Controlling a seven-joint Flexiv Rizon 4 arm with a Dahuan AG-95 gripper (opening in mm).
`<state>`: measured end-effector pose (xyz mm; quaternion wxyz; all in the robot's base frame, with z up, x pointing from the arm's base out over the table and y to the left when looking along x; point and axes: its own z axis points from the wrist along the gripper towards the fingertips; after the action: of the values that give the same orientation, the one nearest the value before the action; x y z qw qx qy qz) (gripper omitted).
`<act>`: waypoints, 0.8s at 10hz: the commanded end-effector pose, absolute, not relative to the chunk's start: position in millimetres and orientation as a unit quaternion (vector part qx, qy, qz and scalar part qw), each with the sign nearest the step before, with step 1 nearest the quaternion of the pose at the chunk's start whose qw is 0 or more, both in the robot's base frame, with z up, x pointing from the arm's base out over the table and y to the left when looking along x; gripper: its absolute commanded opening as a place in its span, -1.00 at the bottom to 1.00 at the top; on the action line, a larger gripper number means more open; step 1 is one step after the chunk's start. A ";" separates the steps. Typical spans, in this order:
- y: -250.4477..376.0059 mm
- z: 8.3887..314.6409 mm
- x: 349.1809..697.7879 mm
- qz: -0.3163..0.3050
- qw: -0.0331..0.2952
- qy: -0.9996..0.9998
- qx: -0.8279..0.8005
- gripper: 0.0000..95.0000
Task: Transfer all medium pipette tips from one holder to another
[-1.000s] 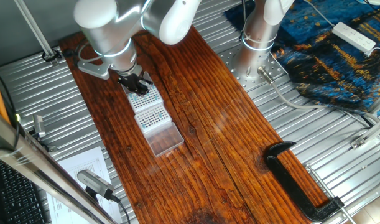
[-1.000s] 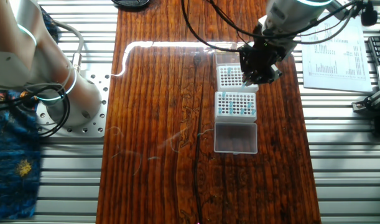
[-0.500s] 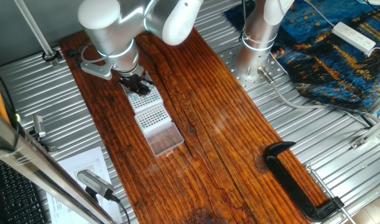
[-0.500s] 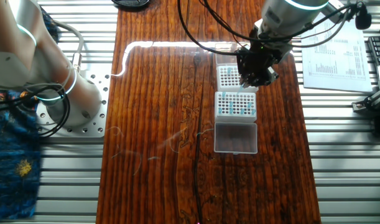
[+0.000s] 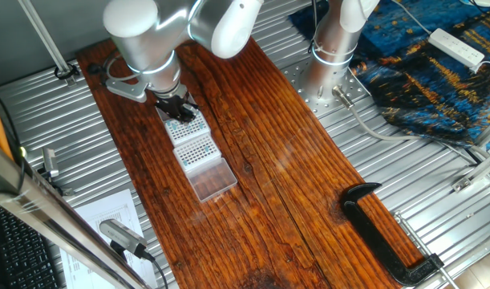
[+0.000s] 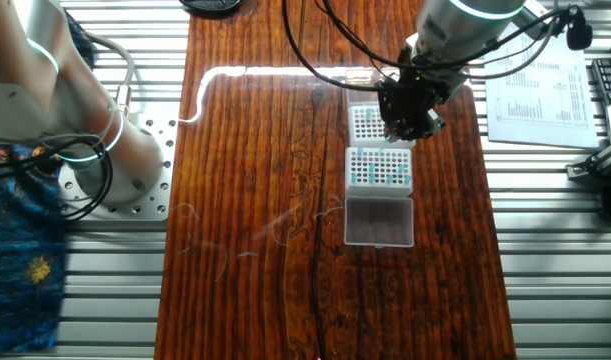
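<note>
Two white holders lie end to end on the wooden table. The nearer holder [image 6: 378, 170] carries some scattered medium pipette tips [image 6: 370, 163], seen as small teal-blue dots; in the first fixed view the same holder [image 5: 196, 149] shows dark dots. The farther holder [image 6: 367, 123] looks mostly white, with a few bluish dots. My gripper [image 6: 403, 126] hangs low over the farther holder's right part, its dark fingers [image 5: 181, 109] close together above that holder [image 5: 185, 128]. Nothing shows whether a tip sits between them.
A clear plastic lid [image 6: 379, 221] lies just past the nearer holder. A black clamp [image 5: 389, 233] grips the table's end. Printed paper [image 6: 537, 90] lies beside the table, and the arm's base [image 6: 125, 165] stands on the opposite side.
My gripper has shifted slightly sideways over the farther holder, toward its middle. The holders and the lid have not moved.
</note>
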<state>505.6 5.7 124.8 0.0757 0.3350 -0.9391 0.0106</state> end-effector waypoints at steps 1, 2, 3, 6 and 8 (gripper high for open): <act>5.8 123.2 506.7 0.009 0.075 -0.938 0.337 -1.00; 5.7 121.9 506.8 0.009 0.075 -0.937 0.342 -0.60; 5.5 120.9 506.9 0.009 0.075 -0.936 0.345 -0.60; 5.6 121.0 507.0 0.008 0.073 -0.938 0.339 -0.60; 10.1 125.4 514.3 0.000 0.069 -0.940 0.333 -0.60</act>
<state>514.0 9.9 126.1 0.0658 0.3331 -0.9406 0.0008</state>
